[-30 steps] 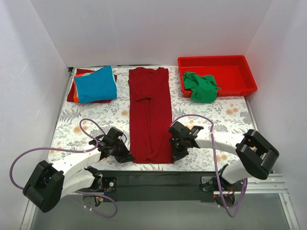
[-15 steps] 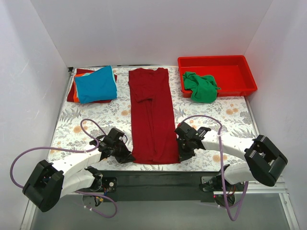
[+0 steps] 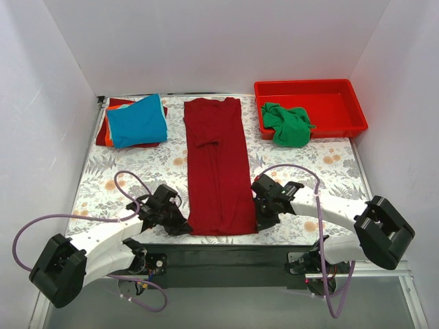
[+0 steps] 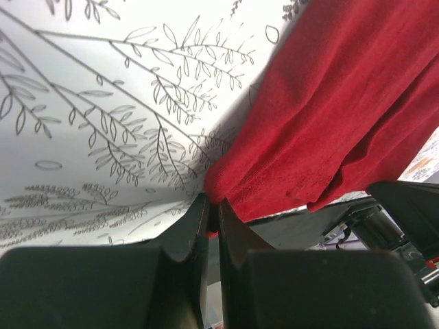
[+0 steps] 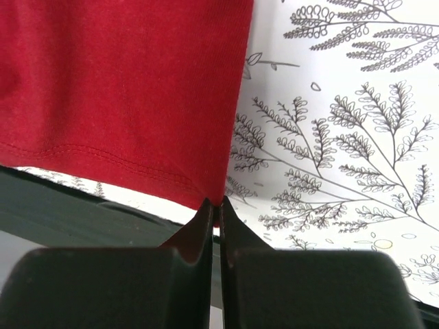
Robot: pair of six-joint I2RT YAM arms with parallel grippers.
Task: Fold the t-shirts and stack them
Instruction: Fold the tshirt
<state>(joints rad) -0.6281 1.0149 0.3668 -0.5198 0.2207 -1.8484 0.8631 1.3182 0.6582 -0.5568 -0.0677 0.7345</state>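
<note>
1. Top external view
   1. White walls (image 3: pixel 206 41) enclose a table covered by a table cloth (image 3: pixel 123 171) printed with grey leaves and pale orange flowers.
   2. A dark red t-shirt (image 3: pixel 216 168) lies flat at the centre, folded into a long narrow strip. Its collar is at the far end and its hem at the near edge.
   3. At the far left, a folded blue t-shirt (image 3: pixel 137 120) tops a stack. An orange t-shirt (image 3: pixel 108 129) and a red t-shirt (image 3: pixel 118 103) show beneath it.
   4. A crumpled green t-shirt (image 3: pixel 288 123) hangs over the near-left rim of a rigid, glossy red tray (image 3: pixel 343 92) at the far right.
   5. The left gripper (image 3: pixel 180 223) sits at the near left hem corner and the right gripper (image 3: pixel 260 221) at the near right hem corner.

2. Left wrist view
   1. The left gripper (image 4: pixel 211 205) has its black fingers pressed together, pinching a corner of the dark red t-shirt (image 4: pixel 329 116).
   2. The cloth is matte and soft, and it lifts into folds at the pinch.

3. Right wrist view
   1. The right gripper (image 5: pixel 214 205) is closed, with its fingertips clamped on the hem corner of the dark red t-shirt (image 5: pixel 123 89).
   2. A double row of stitching runs along the hem.
</note>
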